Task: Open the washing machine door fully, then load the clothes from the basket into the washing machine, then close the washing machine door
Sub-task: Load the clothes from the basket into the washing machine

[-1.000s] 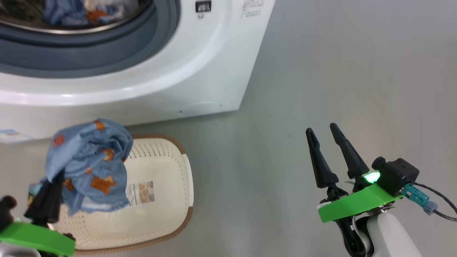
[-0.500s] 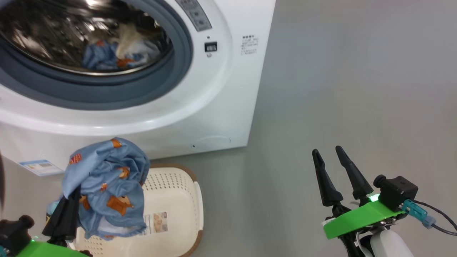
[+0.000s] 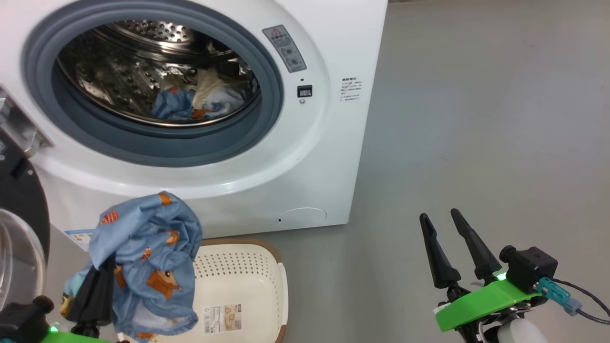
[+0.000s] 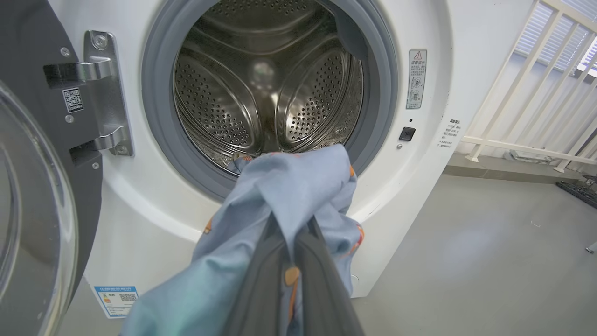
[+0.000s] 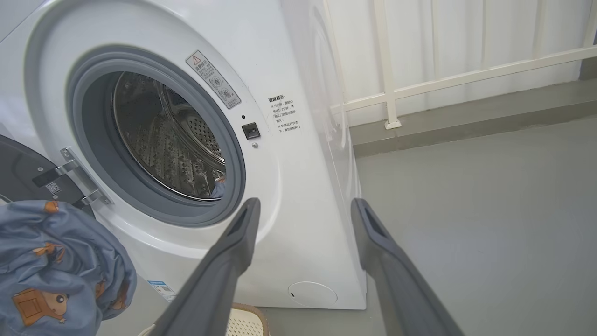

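Mostly buried in the blue garment (image 3: 147, 252) it clamps, my left gripper (image 3: 97, 286) hides the basket's (image 3: 248, 276) left edge; right gripper (image 3: 438, 215) spread wide.

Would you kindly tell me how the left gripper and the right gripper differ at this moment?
The left gripper is shut on a light blue garment; the right gripper is open and holds nothing. The left gripper is by the basket, before the washing machine and its open drum; the right gripper is off to the side, over bare floor. Both have long dark fingers pointing roughly towards the machine.
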Available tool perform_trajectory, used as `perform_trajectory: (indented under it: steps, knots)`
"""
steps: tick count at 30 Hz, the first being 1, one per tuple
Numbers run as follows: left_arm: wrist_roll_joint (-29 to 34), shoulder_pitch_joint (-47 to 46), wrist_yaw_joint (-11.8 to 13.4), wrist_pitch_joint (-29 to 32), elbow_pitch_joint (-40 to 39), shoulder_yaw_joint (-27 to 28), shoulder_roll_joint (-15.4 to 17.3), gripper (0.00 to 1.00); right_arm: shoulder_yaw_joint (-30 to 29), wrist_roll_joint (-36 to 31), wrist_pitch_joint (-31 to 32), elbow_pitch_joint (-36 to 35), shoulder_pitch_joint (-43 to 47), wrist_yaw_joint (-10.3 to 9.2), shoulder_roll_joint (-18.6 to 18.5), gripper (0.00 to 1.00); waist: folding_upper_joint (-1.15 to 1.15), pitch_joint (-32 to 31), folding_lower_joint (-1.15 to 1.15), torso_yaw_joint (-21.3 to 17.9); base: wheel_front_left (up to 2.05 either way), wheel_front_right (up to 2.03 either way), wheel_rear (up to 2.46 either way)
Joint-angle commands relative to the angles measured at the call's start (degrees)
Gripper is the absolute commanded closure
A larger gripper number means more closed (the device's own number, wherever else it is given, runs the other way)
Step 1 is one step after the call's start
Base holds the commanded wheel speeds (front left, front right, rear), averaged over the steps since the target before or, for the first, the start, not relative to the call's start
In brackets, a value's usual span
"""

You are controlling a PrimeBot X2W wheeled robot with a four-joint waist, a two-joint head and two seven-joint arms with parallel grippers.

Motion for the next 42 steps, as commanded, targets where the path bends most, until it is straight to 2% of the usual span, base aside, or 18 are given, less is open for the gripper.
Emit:
perform_trajectory:
  steps: [1,17,24,32,42]
  knots:
    - [-0.31,-0.98,0.62,-0.43,-1.84,2.46,1.03,1.00,1.20,0.15,-0.27,-1.32,-0.24,0.16,-0.18,0.00,0.00,-0.42,0.00,0.49,0.00,0.00,0.00]
    - [-0.99,-0.33,2.02,-0.28,-3.60,2.33,0.51,1.00,1.85,0.46,-0.27,-1.31,0.22,0.16,-1.19,0.00,0.00,-1.07,0.00,0.69,0.00,0.00,0.00]
    - [-0.28,-2.75,1.71,-0.23,-4.64,2.16,1.64,1.00,2.14,0.55,-0.27,-1.26,-0.16,0.16,-1.50,0.00,0.00,-0.28,0.00,0.60,0.00,0.00,0.00]
    - [-0.70,-13.27,1.36,0.68,-3.49,2.53,1.69,1.00,2.47,-0.54,-0.27,-1.88,-1.06,0.16,-0.74,0.00,0.00,3.13,0.00,0.12,0.00,0.00,0.00]
    - [-2.37,-29.64,-0.39,1.73,7.44,3.07,3.39,1.00,3.97,-2.03,-0.27,-3.55,-3.34,0.16,0.78,0.00,0.00,11.45,0.00,-3.93,0.00,0.00,0.00]
